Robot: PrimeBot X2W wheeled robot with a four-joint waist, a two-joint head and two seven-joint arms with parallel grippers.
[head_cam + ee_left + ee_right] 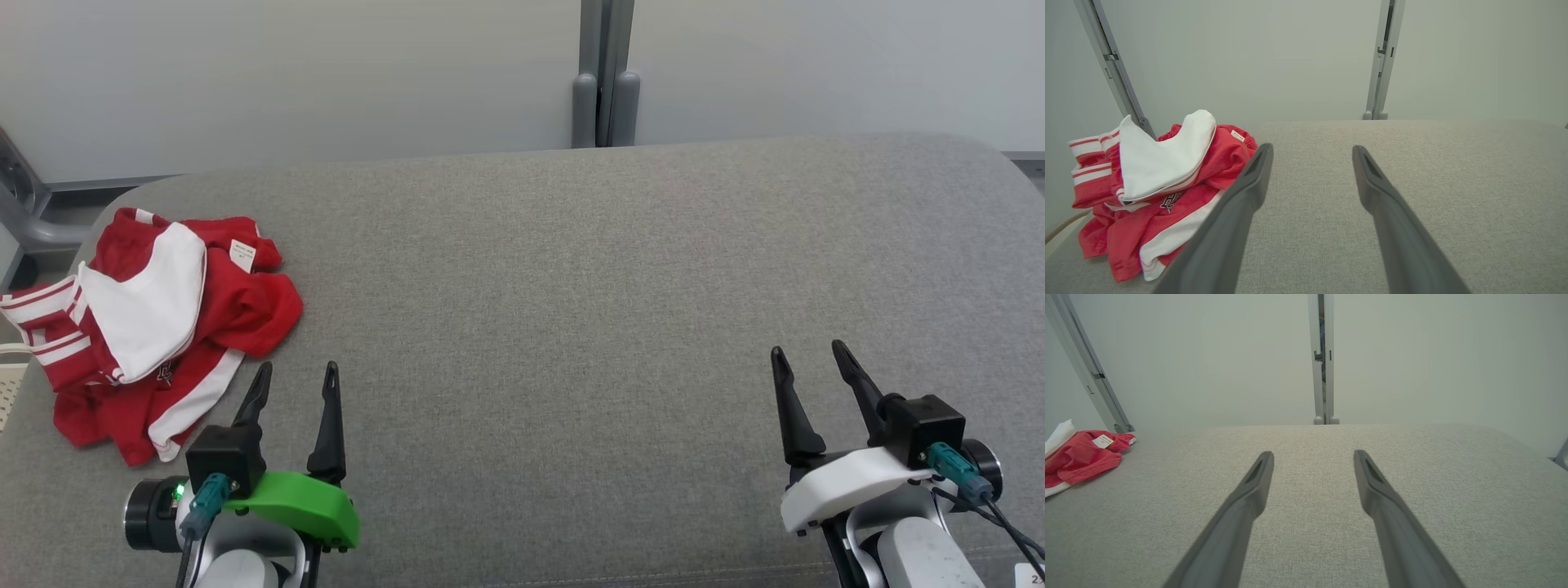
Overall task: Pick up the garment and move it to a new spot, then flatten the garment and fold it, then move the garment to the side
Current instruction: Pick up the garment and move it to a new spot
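Lying crumpled, garment at left end of grey surface | left claw apart, empty | right claw apart, empty

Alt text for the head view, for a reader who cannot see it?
A crumpled red-and-white garment lies at the left edge of a grey padded surface. The left pincer and right pincer are open and empty at the bottom.
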